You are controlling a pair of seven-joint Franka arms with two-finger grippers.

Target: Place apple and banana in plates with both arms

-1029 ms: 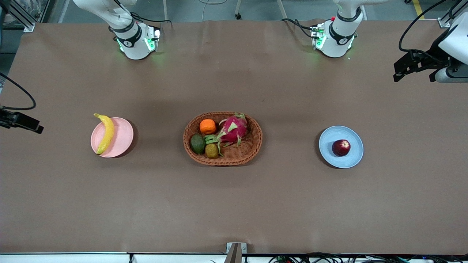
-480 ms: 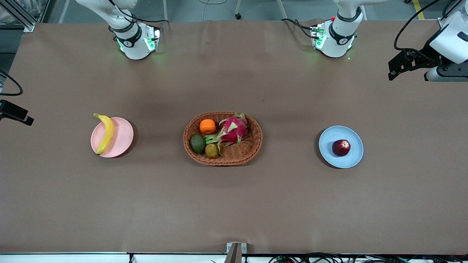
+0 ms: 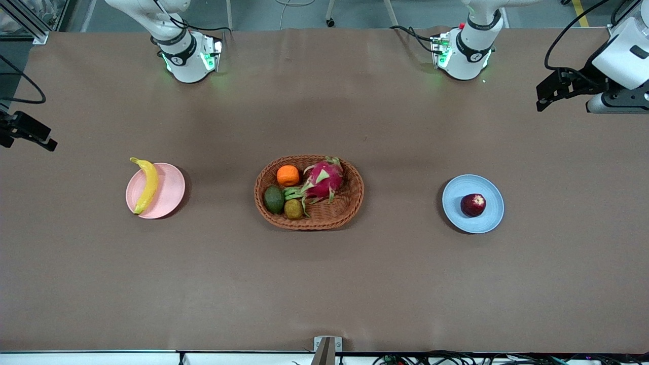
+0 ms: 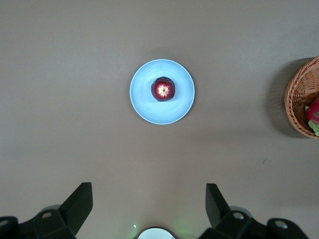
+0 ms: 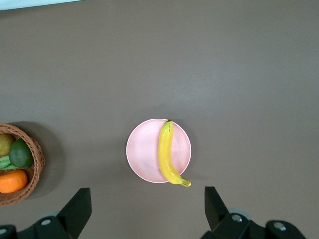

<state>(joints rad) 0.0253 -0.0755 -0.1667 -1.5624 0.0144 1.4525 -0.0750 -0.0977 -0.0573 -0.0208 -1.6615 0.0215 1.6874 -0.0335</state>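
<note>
Both end effectors higher, edge-cropped: left end effector (image 3: 550, 96), right end effector (image 3: 30, 136).

Mid-table sits the oval wicker basket (image 3: 355, 200), holding an orange (image 3: 288, 175), dragon fruit (image 3: 323, 180), avocado (image 3: 274, 199) and kiwi (image 3: 293, 209).

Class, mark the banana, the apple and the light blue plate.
banana (image 3: 146, 185), front view, middle of its yellow body.
apple (image 3: 473, 205), front view, centre of its red skin.
light blue plate (image 3: 458, 190), front view, bare surface.
</note>
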